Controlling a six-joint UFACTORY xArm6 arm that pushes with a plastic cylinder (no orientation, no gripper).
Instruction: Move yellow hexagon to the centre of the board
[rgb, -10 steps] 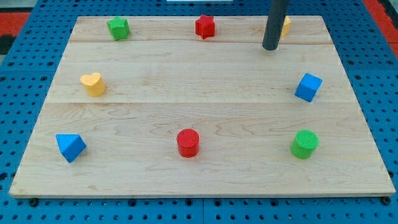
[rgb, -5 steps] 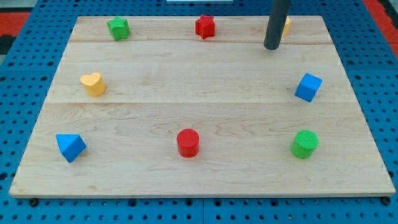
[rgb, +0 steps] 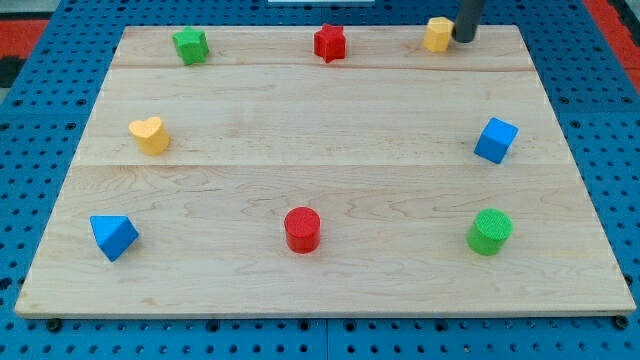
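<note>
At board's (rgb: 320, 290) top edge, yellow hexagon (rgb: 437, 34), tip (rgb: 464, 39) beside.

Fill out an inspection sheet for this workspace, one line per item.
Surface: wooden board on a blue pegboard.
Job's things: yellow hexagon near the board's top edge, far from the centre.
Clutter: green star, red star, yellow heart, blue cube, blue triangle, red cylinder, green cylinder.
Hand: none; my tip sits at the hexagon's right side.
Cables: nothing seen.
Surroundings: red patches in the view's top corners.
</note>
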